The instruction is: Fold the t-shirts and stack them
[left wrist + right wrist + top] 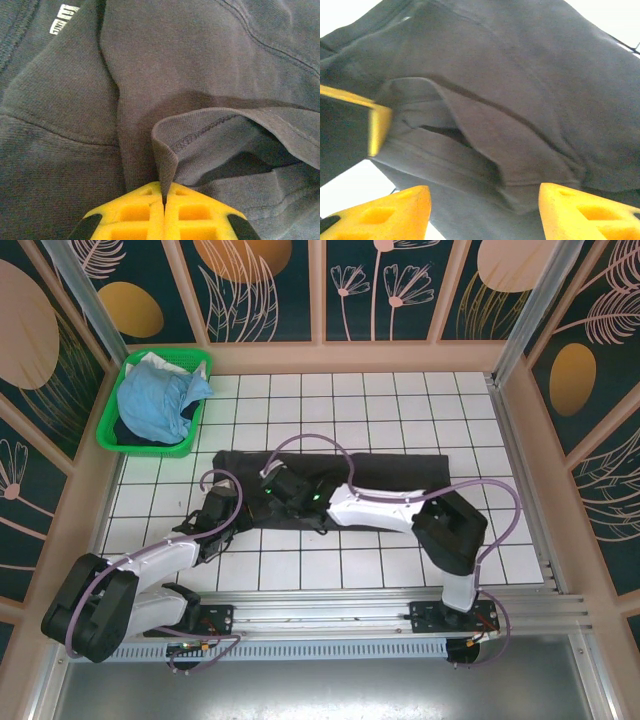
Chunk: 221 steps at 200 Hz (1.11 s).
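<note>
A: How is the charcoal t-shirt point(390, 465) expected to handle?
B: Soft, light, limp knit. No shape is held, and stacked layers are likely dragged along together. Slip on the pads is judged unlikely. It's best taken at a hem or sleeve edge, one layer pinched, not the bulk

A: Where is it laid?
B: It's spread as a long dark band across the middle of the table point(400, 560), with the left end bunched under both wrists. The light blue t-shirt point(155, 400) is heaped in the green basket point(108, 425) at the far-left corner, well apart

A: Left gripper point(164, 195)?
B: Clamped tight on a stitched hem fold of the charcoal t-shirt. The fold is seen rising from between the fingers, and the rest of the cloth is spread beyond them

A: Right gripper point(485, 200)?
B: Jaws are held wide and nothing is gripped. A loose flap of the same shirt is draped just ahead of the tips, roughly centred between them; contact can't be told

A: Risk?
B: Two layers could be caught at once if it's closed there
</note>
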Each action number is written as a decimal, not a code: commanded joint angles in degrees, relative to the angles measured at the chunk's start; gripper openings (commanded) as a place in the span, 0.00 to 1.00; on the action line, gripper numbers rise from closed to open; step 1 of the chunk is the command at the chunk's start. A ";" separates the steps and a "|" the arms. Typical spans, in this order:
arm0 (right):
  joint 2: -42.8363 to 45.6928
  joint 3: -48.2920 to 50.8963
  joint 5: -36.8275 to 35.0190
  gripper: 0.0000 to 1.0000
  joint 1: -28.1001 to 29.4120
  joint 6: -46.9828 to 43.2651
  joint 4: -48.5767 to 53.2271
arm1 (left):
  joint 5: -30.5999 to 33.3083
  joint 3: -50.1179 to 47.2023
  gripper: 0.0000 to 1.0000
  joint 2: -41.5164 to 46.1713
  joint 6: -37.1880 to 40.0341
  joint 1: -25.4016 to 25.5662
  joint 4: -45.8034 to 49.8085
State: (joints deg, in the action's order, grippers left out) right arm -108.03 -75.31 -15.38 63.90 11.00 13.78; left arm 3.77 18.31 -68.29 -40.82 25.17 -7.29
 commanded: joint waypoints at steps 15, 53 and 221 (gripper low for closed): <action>-7.15 -5.80 -10.06 0.59 -1.03 -0.01 6.00 | -1.09 -0.56 0.00 0.39 0.55 -0.21 -1.06; -7.64 -5.25 -9.25 0.51 -3.04 0.03 5.38 | -0.89 -0.97 0.00 1.53 0.39 -0.21 -0.97; 5.89 11.83 9.27 0.24 -9.59 2.85 -2.14 | -1.55 -1.11 0.33 11.42 0.78 -0.16 2.07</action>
State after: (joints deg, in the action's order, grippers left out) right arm -103.04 -66.54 -10.33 53.76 11.88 13.13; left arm 1.37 17.72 -60.95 -40.16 25.17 -6.98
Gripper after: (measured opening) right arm 0.219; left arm 0.324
